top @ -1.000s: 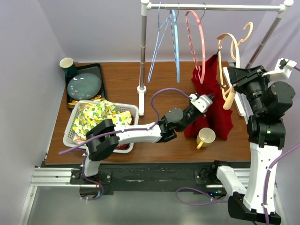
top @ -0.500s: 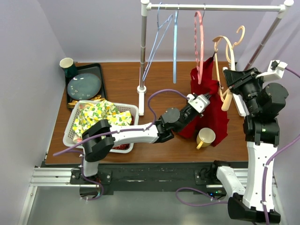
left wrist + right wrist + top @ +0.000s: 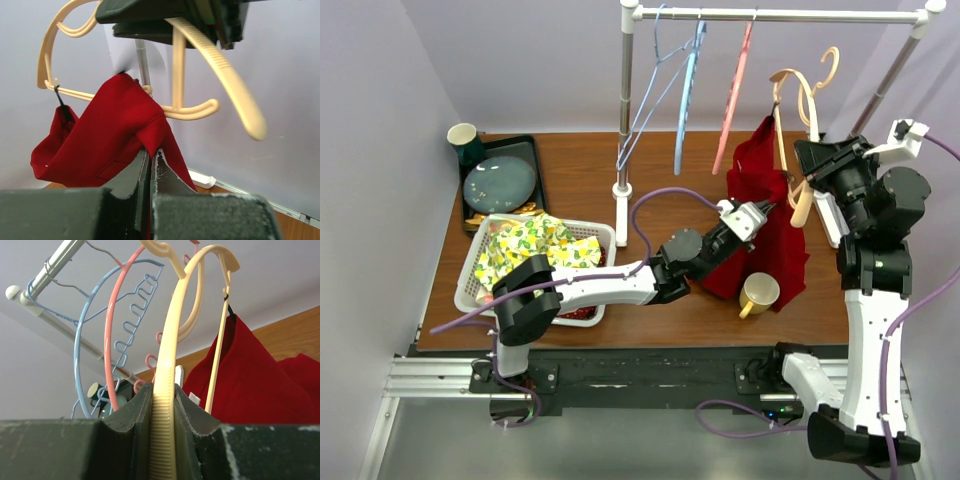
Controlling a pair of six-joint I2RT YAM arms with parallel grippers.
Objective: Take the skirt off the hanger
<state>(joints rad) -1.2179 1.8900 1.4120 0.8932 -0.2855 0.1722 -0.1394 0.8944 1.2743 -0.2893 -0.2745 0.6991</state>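
Note:
A red skirt (image 3: 760,210) hangs from a cream plastic hanger (image 3: 802,110) off the rail, at the right of the table. My right gripper (image 3: 808,175) is shut on the hanger's arm; the right wrist view shows the ribbed cream arm (image 3: 164,410) clamped between its fingers, with the skirt (image 3: 250,385) behind. My left gripper (image 3: 760,212) is shut on a fold of the skirt; the left wrist view shows red cloth (image 3: 107,140) pinched between the fingertips (image 3: 150,155) under the hanger (image 3: 220,75). One end of the skirt still hangs by a black loop on the hanger.
A garment rail (image 3: 780,14) on a white pole (image 3: 624,110) carries blue (image 3: 685,100) and pink (image 3: 732,95) hangers. A yellow mug (image 3: 758,294) stands below the skirt. A white basket (image 3: 480,262) with floral cloth and a dark tray (image 3: 500,180) with a cup (image 3: 462,135) lie left.
The right gripper has moved the cream hanger and skirt slightly left. The pink and blue hangers have swung on the rail. The left gripper stays clamped on the skirt.

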